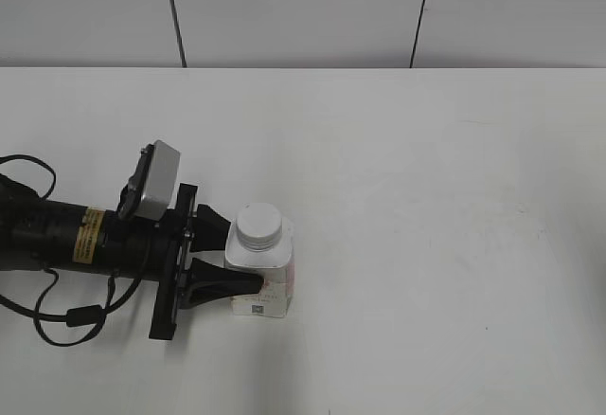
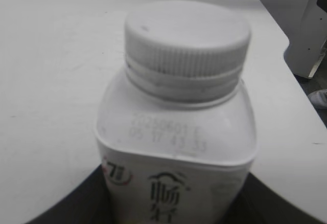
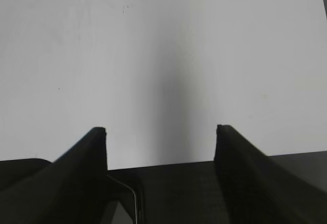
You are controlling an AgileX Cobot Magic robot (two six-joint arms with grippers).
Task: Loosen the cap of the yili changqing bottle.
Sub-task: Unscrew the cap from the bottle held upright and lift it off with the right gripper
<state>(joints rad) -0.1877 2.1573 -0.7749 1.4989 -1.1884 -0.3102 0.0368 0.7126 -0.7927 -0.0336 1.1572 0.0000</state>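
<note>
Exterior view first: the broad white table (image 1: 426, 197) fills the room's foreground, and the black left arm (image 1: 66, 235) reaches in low from the left edge. Its left gripper (image 1: 248, 261) is clamped on the body of the small squat white plastic bottle with a pink and grey label (image 1: 270, 287), which stands upright on the table left of centre. On its neck sits the small round white ribbed screw cap (image 1: 258, 225), seemingly fully seated. The right gripper (image 3: 161, 132) hangs over bare table with its two dark fingers spread apart, holding nothing. To do this step well, I'd say the left should hold firm while the right comes down squarely over the cap, grips the ribbed rim and turns.
</note>
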